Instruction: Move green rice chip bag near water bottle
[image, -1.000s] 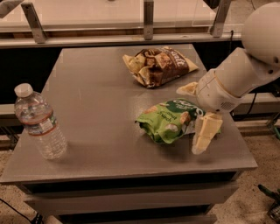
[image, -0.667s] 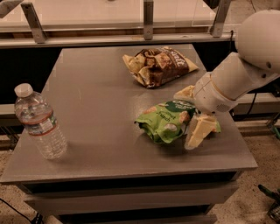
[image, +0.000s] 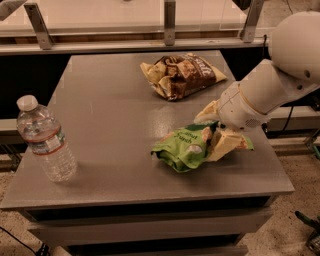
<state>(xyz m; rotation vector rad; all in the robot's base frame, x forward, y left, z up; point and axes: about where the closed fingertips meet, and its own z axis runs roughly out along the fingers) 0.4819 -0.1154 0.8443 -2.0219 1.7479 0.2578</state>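
Observation:
The green rice chip bag (image: 185, 148) lies crumpled on the grey table (image: 110, 125), right of centre near the front. My gripper (image: 206, 138) comes in from the right on a white arm. Its two cream fingers (image: 221, 145) straddle the bag's right part and pinch it, with the bag still resting on the table. The water bottle (image: 45, 140) stands upright at the table's front left corner, far from the bag.
A brown-and-tan snack bag (image: 180, 75) lies at the back right of the table. A rail with metal posts (image: 169, 22) runs behind the table. The table's front edge is just below the green bag.
The two fingers have drawn closer together around the green bag's right part. The bag has shifted slightly toward the front left, and the bottle has stayed in place.

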